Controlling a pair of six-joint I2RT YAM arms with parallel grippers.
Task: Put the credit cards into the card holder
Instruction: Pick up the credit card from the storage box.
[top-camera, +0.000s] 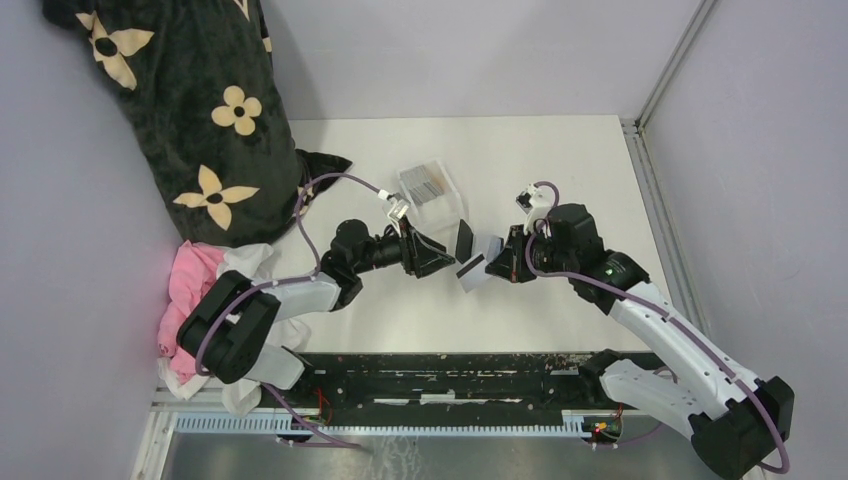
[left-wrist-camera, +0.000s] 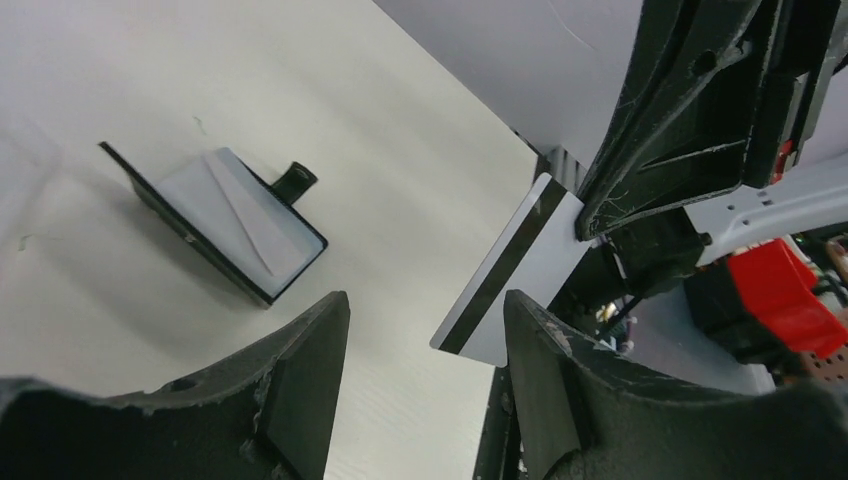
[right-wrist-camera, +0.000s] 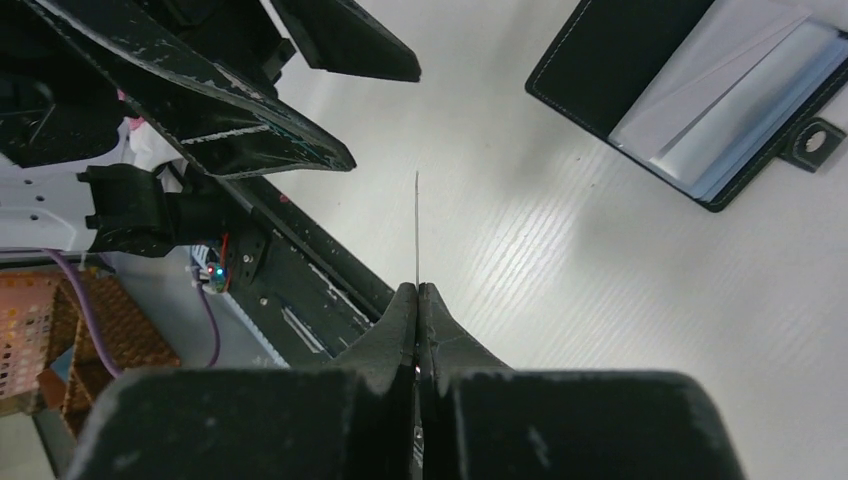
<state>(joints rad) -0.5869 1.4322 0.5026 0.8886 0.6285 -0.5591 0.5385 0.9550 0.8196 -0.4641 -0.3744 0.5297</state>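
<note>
My right gripper (top-camera: 503, 262) is shut on a grey credit card (top-camera: 474, 272) with a black stripe and holds it above the table. The card shows edge-on in the right wrist view (right-wrist-camera: 417, 225), pinched between the closed jaws of the right gripper (right-wrist-camera: 417, 292). In the left wrist view the card (left-wrist-camera: 520, 268) hangs between the two arms. My left gripper (left-wrist-camera: 425, 315) is open and empty, facing the card from the left (top-camera: 432, 256). The black card holder (top-camera: 463, 238) lies open on the table just behind the card, its grey slots showing (left-wrist-camera: 228, 212) (right-wrist-camera: 690, 85).
A clear plastic tray (top-camera: 428, 184) with more cards sits behind the card holder. A black floral cloth (top-camera: 190, 110) fills the far left, with a pink and white cloth (top-camera: 200, 275) below it. A metal rail (top-camera: 660, 200) runs along the right edge.
</note>
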